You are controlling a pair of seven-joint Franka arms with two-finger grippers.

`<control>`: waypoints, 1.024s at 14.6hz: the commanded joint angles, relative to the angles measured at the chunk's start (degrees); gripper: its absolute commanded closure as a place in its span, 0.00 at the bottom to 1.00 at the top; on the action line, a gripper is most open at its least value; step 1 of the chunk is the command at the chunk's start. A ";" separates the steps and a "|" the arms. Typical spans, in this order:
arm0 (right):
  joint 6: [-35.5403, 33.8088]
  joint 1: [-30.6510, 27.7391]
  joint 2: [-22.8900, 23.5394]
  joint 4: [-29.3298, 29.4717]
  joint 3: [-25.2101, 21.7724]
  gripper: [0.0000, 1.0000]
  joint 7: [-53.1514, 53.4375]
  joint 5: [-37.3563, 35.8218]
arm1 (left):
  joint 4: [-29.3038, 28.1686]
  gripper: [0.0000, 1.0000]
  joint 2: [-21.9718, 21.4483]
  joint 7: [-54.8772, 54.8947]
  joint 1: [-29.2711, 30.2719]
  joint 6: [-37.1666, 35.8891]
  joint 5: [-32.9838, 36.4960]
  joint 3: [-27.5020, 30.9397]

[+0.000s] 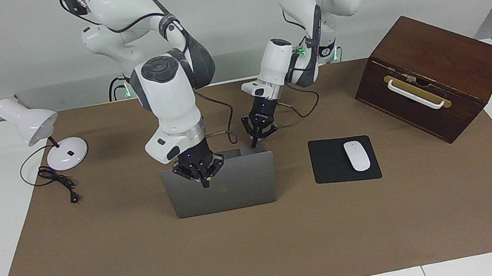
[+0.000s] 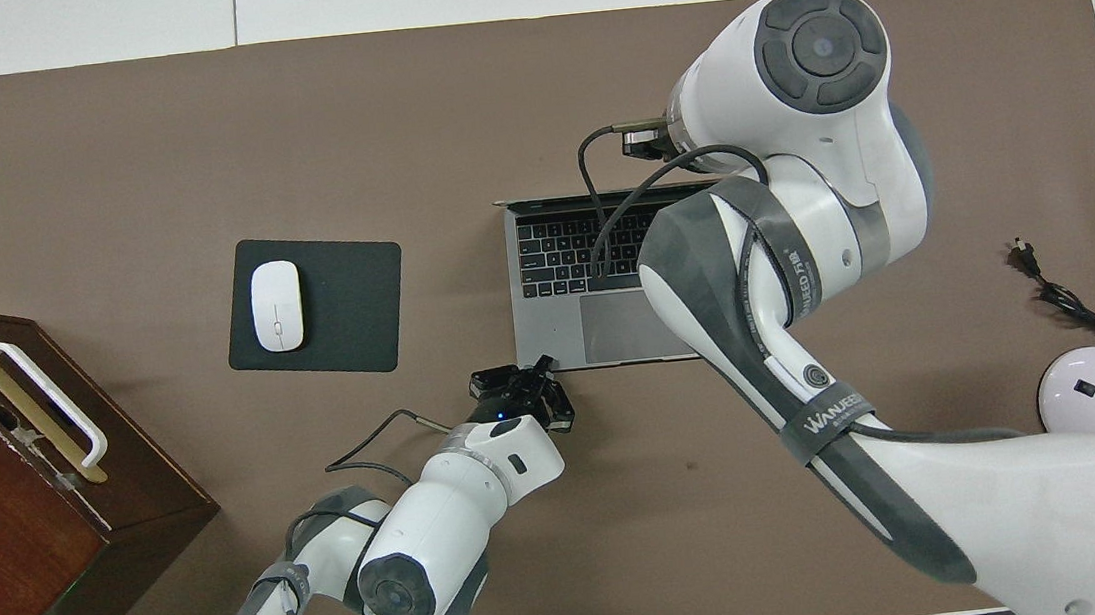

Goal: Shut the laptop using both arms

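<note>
The laptop (image 1: 223, 181) is sat open mid-surface, lid upright. The right gripper (image 1: 204, 183) is pinched closed, empty, pressed against the lid's outer face near its top edge. The left gripper (image 1: 255, 143), also closed and empty, is held at the base's near corner.

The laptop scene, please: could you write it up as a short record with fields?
laptop: open, lid upright, keyboard toward the robots
right gripper: shut, at the lid's top edge
left gripper: shut, at the base's near corner, toward the left arm's end
mousepad: beside the laptop, white mouse on it
wooden box: left arm's end
lamp: right arm's end
</note>
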 commanded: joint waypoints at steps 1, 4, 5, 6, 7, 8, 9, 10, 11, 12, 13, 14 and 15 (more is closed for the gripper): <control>-3.03 -0.96 -1.54 -1.41 0.70 1.00 -0.33 -1.01 | 0.87 1.00 1.94 0.01 -1.41 0.90 -1.54 0.86; -9.10 -0.95 -2.33 -1.41 0.79 1.00 -0.33 -0.22 | 0.95 1.00 1.94 0.09 -0.62 0.90 -1.27 0.86; -10.33 -1.13 -2.51 -1.50 0.79 1.00 -0.42 1.35 | 0.95 1.00 1.94 0.10 -0.53 0.99 -1.27 0.86; -11.65 -1.65 -2.60 -1.59 0.79 1.00 -1.20 3.80 | 0.87 1.00 1.94 0.10 -0.27 0.99 -1.27 0.95; -12.79 -2.27 -2.69 -1.67 0.79 1.00 -2.26 5.82 | 0.87 1.00 1.94 0.18 -0.27 0.90 -1.19 0.95; -13.24 -2.53 -2.77 -1.93 0.79 1.00 -3.14 6.80 | 0.87 1.00 1.94 0.18 0.08 0.99 -1.18 0.95; -13.25 -2.71 -3.12 -2.98 0.79 1.00 -3.93 7.07 | 0.87 1.00 1.94 0.18 0.52 0.99 -1.01 0.95; -12.64 -2.97 -3.39 -4.21 0.79 1.00 -5.07 7.07 | 0.87 1.00 1.94 0.18 0.70 0.99 -1.01 0.95; -12.11 -3.06 -3.48 -5.44 0.79 1.00 -5.78 7.07 | 0.87 1.00 1.94 0.18 0.70 0.99 -1.01 0.95; -11.06 -3.15 -3.48 -6.41 0.70 1.00 -6.39 7.07 | 0.87 1.00 1.94 0.27 0.70 0.90 -1.01 0.95; -9.83 -3.15 -3.57 -7.73 0.79 1.00 -6.57 7.07 | 0.87 1.00 1.94 0.27 0.70 0.90 -1.01 0.95; -8.69 -3.07 -3.57 -8.70 0.79 1.00 -6.66 7.16 | 0.87 1.00 1.94 0.27 0.70 0.90 -1.01 0.95; -7.54 -3.06 -3.57 -9.75 0.79 1.00 -6.66 7.16 | 0.78 1.00 1.94 0.27 0.70 0.99 -1.01 0.95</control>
